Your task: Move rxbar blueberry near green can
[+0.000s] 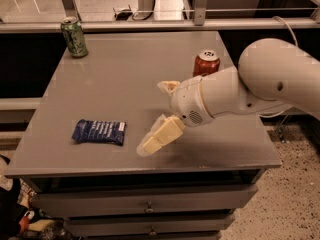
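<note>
The rxbar blueberry (99, 132), a flat dark blue wrapper with white lettering, lies on the grey table (125, 74) near its front left. The green can (74, 36) stands upright at the table's far left corner, well apart from the bar. My gripper (154, 116) hovers over the table's front middle, just right of the bar and not touching it. Its two pale fingers (159, 137) are spread apart and hold nothing.
A red Coca-Cola can (206, 63) stands at the right of the table, just behind my white arm (260, 84). Drawers (147, 204) sit under the tabletop. A rail with posts (150, 24) runs behind the table. Speckled floor lies to the right.
</note>
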{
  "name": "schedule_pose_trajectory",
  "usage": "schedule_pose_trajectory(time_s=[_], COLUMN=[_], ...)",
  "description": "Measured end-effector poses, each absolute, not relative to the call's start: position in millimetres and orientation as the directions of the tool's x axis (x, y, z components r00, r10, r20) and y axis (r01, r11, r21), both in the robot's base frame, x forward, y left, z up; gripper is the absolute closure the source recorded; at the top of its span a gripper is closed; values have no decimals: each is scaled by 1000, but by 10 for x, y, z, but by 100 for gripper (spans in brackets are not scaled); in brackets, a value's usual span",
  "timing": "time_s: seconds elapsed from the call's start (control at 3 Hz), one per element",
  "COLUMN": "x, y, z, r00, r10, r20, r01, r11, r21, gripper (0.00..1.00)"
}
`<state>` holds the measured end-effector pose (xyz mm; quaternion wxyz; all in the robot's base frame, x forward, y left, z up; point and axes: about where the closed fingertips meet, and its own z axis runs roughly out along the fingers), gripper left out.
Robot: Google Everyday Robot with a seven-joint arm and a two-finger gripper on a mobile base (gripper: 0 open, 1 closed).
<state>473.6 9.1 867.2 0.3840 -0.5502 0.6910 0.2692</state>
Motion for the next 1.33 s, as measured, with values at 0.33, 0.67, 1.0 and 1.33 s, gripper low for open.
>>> schedule_pose_trajectory(time_s=[0.33,0.67,1.0,1.33], x=[4773,4726,4649,4628], y=[394,650,925,1042], z=[8563,8504,8419,8358], r00=[-73,-48,-18,-10], r10=[-505,-480,-465,-449], r20=[-860,-876,-885,-894], r01=[-978,-984,-986,-987], r11=[204,173,155,149], r21=[-36,-41,-61,-64], gripper=[0,0,0,0])
